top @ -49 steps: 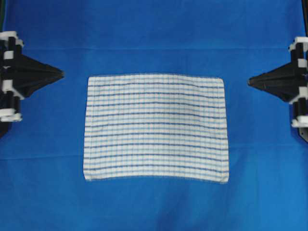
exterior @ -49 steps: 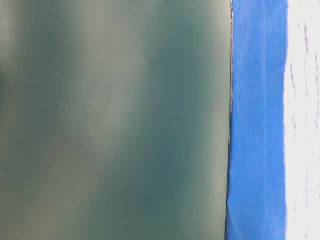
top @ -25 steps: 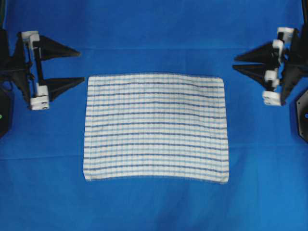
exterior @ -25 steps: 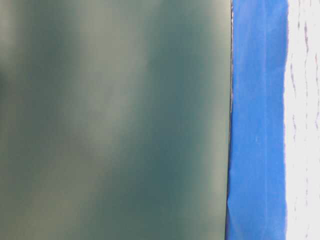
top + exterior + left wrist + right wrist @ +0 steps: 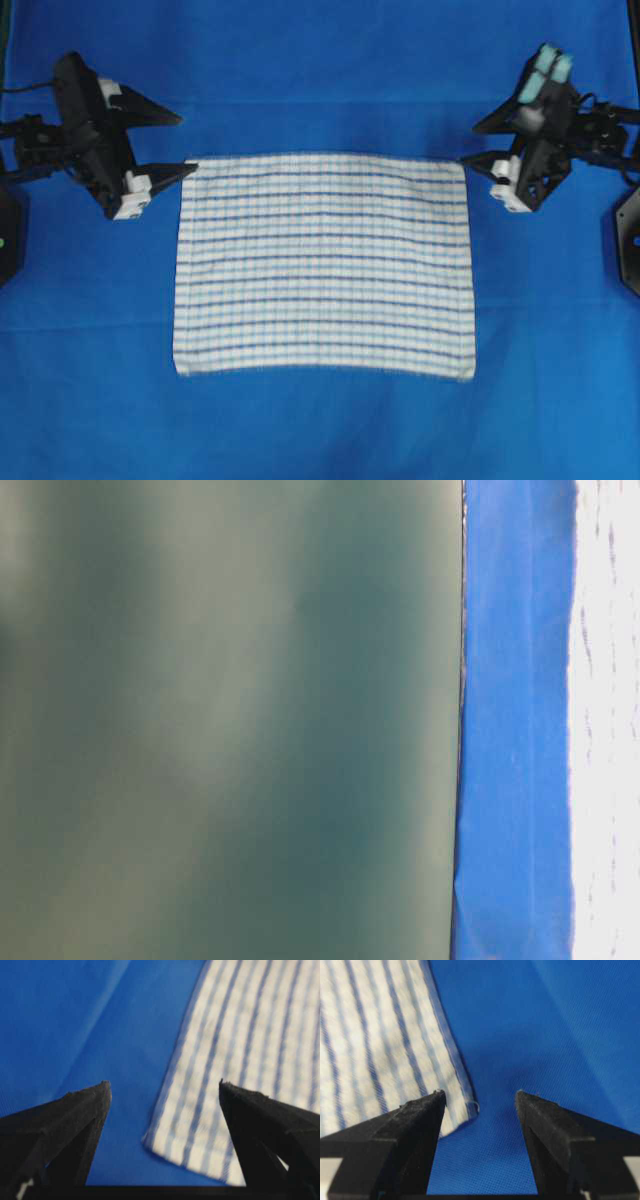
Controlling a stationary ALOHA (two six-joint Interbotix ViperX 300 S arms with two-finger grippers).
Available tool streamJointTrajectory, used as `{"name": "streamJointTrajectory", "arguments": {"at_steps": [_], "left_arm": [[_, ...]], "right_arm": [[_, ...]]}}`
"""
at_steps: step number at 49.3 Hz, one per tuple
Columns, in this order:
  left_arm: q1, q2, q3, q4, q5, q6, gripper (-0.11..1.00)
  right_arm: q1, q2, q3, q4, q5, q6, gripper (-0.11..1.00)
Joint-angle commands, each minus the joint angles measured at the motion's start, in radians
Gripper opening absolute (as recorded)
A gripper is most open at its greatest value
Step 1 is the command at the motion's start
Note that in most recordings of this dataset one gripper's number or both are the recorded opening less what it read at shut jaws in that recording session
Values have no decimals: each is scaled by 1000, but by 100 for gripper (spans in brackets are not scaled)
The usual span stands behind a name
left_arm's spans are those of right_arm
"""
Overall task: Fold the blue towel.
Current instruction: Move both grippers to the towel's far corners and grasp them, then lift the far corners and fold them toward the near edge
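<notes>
Risking a miss: both end effectors, left (image 5: 182,143) and right (image 5: 474,143), spread at towel (image 5: 322,265) far corners; may pinch table cloth (image 5: 320,60) too.

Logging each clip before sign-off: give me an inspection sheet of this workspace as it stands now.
Surface: blue tablecloth, faint creases.
Job's things: blue-and-white striped towel flat, unfolded.
Clutter: nothing seen.
Grippers: left gripper open at the towel's top-left corner; right gripper open at the top-right corner; neither holds cloth.
Cables: thin black cable by the left arm.
Surroundings: table-level view mostly blocked by a blurred grey-green surface.
</notes>
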Motion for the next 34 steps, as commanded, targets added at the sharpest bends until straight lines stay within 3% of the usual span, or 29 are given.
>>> {"name": "streamJointTrajectory", "arguments": {"at_steps": [1,12,25,29,34], "left_arm": [[18,52,-25,-2,-18,-2,83],[52,183,-52,-2,-34,-3,83],[52,242,-75,-2,-26,-3,79],[51,242,-75,-2,-11,-2,72],[35,244,-77,-2,15,-2,46]], "right_arm": [[-5,51,-23,-2,-34,-2,63],[-5,155,-37,-2,-94,-2,63],[-5,198,-41,0,-100,-2,60],[-5,198,-40,-2,-98,-3,51],[2,198,-41,-2,-92,-8,26]]}}
